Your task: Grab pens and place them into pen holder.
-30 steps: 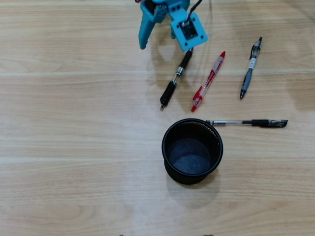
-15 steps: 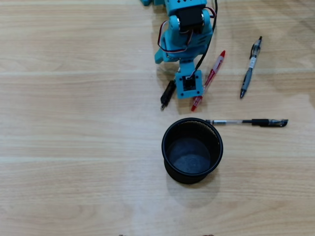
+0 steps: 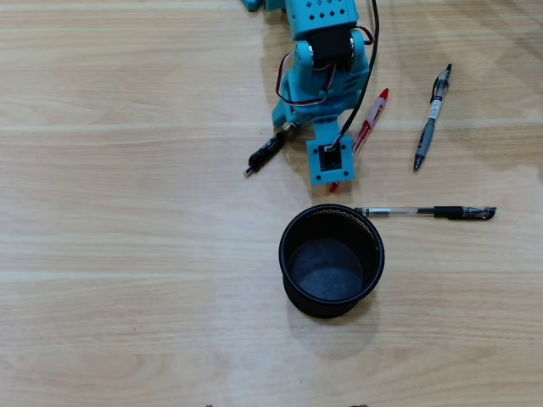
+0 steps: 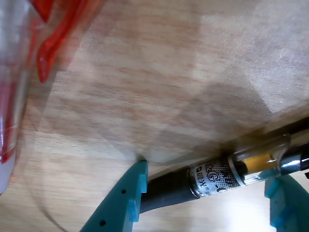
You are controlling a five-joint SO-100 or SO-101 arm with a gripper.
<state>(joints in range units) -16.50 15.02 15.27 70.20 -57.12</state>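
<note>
Wood table [image 3: 127,212], wrist-only: fingers [image 4: 123,198] flanking pen [image 4: 212,176]

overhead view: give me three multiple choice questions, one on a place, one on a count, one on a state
1. Where does the clear-barrelled pen lie relative to the pen holder?
A. left of it
B. right of its upper rim
C. inside it

2. How many pens show on the table?
A. two
B. four
C. six

3. The pen holder is:
A. upright and empty
B. tipped over
C. holding a pen

Answers:
1. B, it lies crosswise with its tip near the rim.
2. B, also a red pen, a grey pen and a dark pen by the arm.
3. A, its bare floor shows.
</note>
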